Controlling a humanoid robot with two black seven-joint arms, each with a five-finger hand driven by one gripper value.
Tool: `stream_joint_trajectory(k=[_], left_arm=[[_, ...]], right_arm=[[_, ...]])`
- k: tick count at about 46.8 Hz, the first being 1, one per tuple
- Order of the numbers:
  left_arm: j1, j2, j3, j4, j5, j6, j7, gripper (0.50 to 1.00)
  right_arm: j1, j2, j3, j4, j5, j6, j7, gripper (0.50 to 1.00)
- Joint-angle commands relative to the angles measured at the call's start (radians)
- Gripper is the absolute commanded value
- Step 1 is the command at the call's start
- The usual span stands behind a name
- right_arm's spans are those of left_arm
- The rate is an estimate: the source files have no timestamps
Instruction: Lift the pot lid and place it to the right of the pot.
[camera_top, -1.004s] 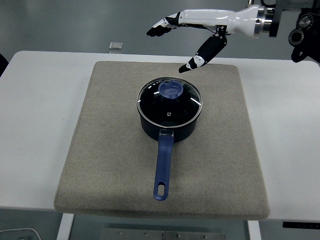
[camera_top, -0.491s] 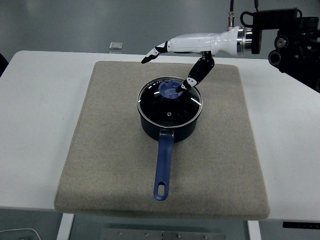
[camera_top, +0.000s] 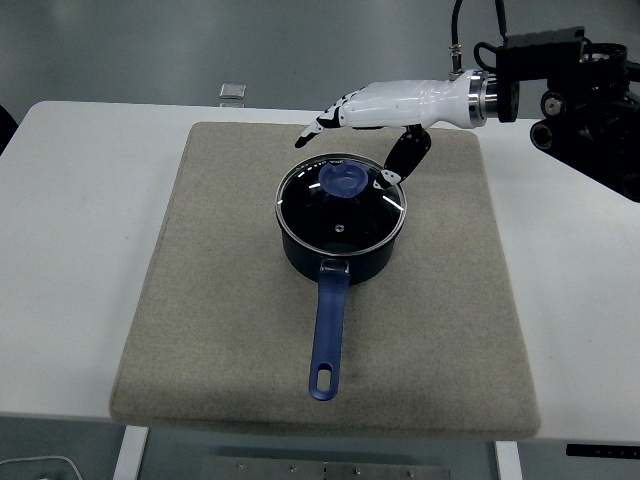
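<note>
pot (camera_top: 340, 240): centre of grey mat (camera_top: 200, 300), handle (camera_top: 327, 330) long axis runs to 6 o'clock
lid (camera_top: 341, 205): seated on pot, blue knob (camera_top: 343, 180) facing up
right hand (camera_top: 385, 105): at 12 to 1 o'clock of lid, above its far rim, fingers spread, holding nothing
thumb (camera_top: 398, 163): hangs down by lid's rim

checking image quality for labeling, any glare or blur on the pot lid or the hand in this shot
Head view: the glass lid shows small white glare streaks near its right rim; its blue knob is sharp. Head view: the right robot hand looks crisp, no motion blur, lighting soft and even over the mat.
</note>
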Motion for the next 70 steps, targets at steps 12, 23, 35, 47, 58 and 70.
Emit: stream_joint_trajectory(k=[12,23,35,47,58,70], left_arm=[[0.000,0.000,0.000,0.000,0.000,0.000,0.000,1.000],[0.000,0.000,0.000,0.000,0.000,0.000,0.000,1.000],[0.000,0.000,0.000,0.000,0.000,0.000,0.000,1.000],[0.000,0.000,0.000,0.000,0.000,0.000,0.000,1.000],[0.000,0.000,0.000,0.000,0.000,0.000,0.000,1.000],[0.000,0.000,0.000,0.000,0.000,0.000,0.000,1.000]], right_arm=[[0.005,0.006,-0.050,0.000,-0.039,-0.059,0.000,0.913],[0.008,0.011,-0.062,-0.002,-0.053,-0.084,0.000,0.913],[0.024,0.011,-0.071,-0.002,-0.072,-0.088,0.000,0.913],[0.016,0.011,-0.092,-0.006,-0.110,-0.124,0.000,0.913],[0.022,0.013,-0.131,-0.008,-0.110,-0.153,0.000,0.913],[0.033,0.011,-0.134,-0.006,-0.108,-0.153,0.000,0.913]])
